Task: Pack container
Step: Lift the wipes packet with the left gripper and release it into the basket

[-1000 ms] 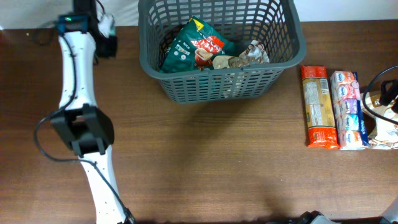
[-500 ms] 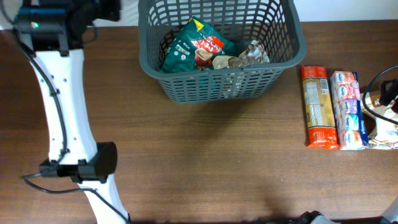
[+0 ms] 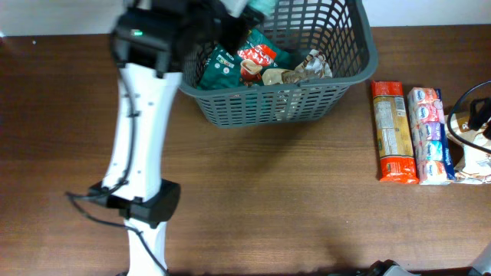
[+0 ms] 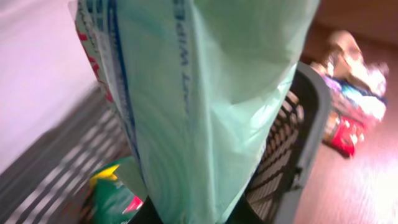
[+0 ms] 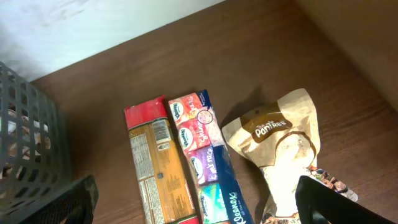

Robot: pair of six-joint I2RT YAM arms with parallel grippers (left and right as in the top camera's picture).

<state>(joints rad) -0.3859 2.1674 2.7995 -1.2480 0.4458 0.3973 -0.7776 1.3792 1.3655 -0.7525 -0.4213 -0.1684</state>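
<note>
The container (image 3: 349, 73), a dark grey slotted basket, stands at the back centre of the table, and its wall (image 4: 298, 143) also shows in the left wrist view. Inside lie a green snack bag (image 3: 226, 61) and a crumpled brownish wrapper (image 3: 295, 73). My left gripper (image 3: 230, 19) hangs over the basket's left rear corner, shut on a pale green packet (image 4: 211, 93) that fills its wrist view. My right gripper (image 5: 196, 211) stands open above the packets on the right, holding nothing.
Right of the basket lie an orange pasta box (image 3: 393, 130), a tissue multipack (image 3: 430, 134) and a brown-and-white paper bag (image 5: 280, 137). The left arm's white links (image 3: 138, 130) stretch from the front edge up to the basket. Cables (image 3: 460, 115) loop at the right edge.
My left arm has swung from the table's far left to over the basket's left rear corner, carrying the pale green packet. The right gripper and the packets have not moved.
</note>
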